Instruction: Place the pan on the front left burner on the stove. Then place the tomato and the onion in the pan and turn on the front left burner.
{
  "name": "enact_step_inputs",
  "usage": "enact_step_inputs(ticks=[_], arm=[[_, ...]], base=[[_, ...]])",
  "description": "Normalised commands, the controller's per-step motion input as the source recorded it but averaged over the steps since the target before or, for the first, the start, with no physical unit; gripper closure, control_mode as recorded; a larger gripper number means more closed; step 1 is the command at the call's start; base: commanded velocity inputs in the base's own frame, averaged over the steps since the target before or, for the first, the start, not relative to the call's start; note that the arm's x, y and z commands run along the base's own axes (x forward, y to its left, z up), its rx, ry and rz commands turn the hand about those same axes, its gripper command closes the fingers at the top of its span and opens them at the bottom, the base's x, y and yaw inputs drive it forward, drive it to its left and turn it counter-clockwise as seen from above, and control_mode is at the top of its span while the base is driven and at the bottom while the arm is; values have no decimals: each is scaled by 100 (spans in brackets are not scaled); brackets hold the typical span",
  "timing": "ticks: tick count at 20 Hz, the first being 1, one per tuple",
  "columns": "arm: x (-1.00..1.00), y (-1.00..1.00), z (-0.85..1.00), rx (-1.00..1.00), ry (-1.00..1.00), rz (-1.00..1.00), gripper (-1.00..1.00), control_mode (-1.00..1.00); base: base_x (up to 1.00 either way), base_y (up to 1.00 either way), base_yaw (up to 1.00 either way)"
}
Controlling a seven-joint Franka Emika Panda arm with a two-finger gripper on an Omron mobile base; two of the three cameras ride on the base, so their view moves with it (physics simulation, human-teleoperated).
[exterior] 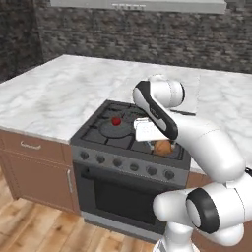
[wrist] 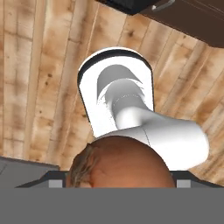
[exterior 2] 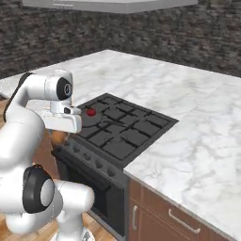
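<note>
The dark grey pan [exterior: 112, 130] sits on the front left burner [exterior: 92, 134] of the stove [exterior: 129, 183]. The red tomato [exterior: 116, 120] lies inside the pan [exterior 2: 100, 118], where it shows as a tomato [exterior 2: 91, 112] near the pan's middle. My gripper [exterior: 158, 142] points down at the stove's front edge, right of the pan, and is shut on the tan-brown onion [exterior: 164, 147]. In the hand view the onion [wrist: 118, 159] sits between the fingertips of my gripper [wrist: 119, 183], with the wooden floor far below it. The white hand covers only the top of the onion [exterior 2: 58, 137].
A row of round knobs [exterior: 125, 165] runs along the stove front above the oven door [exterior: 123, 199]. Marble counters [exterior: 54, 98] flank the stove on both sides. Wooden cabinets [exterior: 37, 172] stand under the left counter. A range hood [exterior: 138, 5] hangs overhead.
</note>
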Motion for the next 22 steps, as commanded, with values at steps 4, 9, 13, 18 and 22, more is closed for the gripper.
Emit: enact_step_inputs(ticks=[4,9,13,18,22], arm=[[0,0,0,0,0,0,100,100],[0,0,0,0,0,0,100,100],[0,0,0,0,0,0,100,100],[0,0,0,0,0,0,100,100],[0,0,0,0,0,0,100,100]], base=[[3,71,-70],[1,68,-67],[4,81,-48],[3,85,-24],[0,55,-12]])
